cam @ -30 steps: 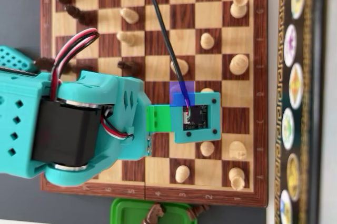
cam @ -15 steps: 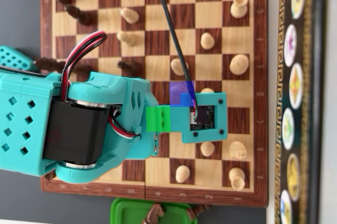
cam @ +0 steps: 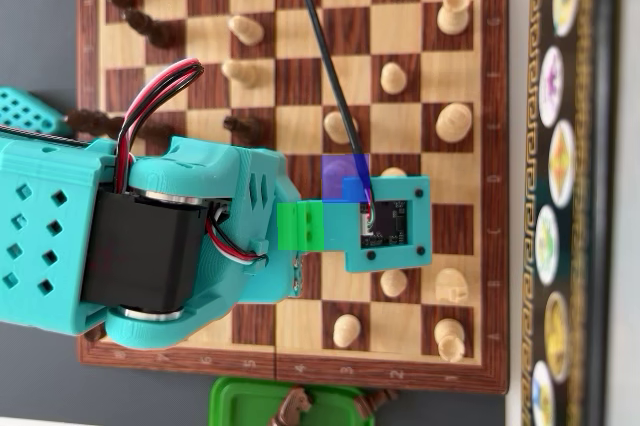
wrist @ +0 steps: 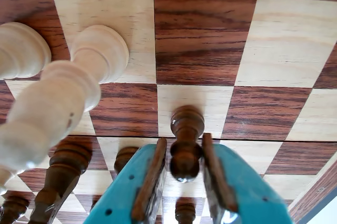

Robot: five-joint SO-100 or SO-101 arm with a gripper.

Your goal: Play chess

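In the wrist view, the teal two-finger gripper (wrist: 185, 182) with brown pads comes up from the bottom edge. A small dark brown wooden pawn (wrist: 186, 145) stands between the two pads. The pads sit just beside the pawn's round head on both sides, so the jaws are closed around it. The pawn's foot rests on a light square of the brown and cream wooden chessboard (wrist: 200, 40).

To the left in the wrist view stands a tall pale wooden chess piece (wrist: 58, 103), close to the camera and looking very big. Another pale piece (wrist: 18, 50) shows at the left edge. More dark brown pieces (wrist: 66, 174) stand in a row at the bottom left.

In the overhead view, the big teal robot arm (cam: 160, 236) reaches in from the left over the chessboard (cam: 300, 366). It hides the gripper and the pawn. A thin black cable (cam: 325, 76) runs down to the small camera holder (cam: 388, 224) on the arm. Pale pieces (cam: 453, 122) stand on the right half of the board, and dark pieces (cam: 140, 21) stand near the upper left. A green tub (cam: 285, 401) peeks in below the board.
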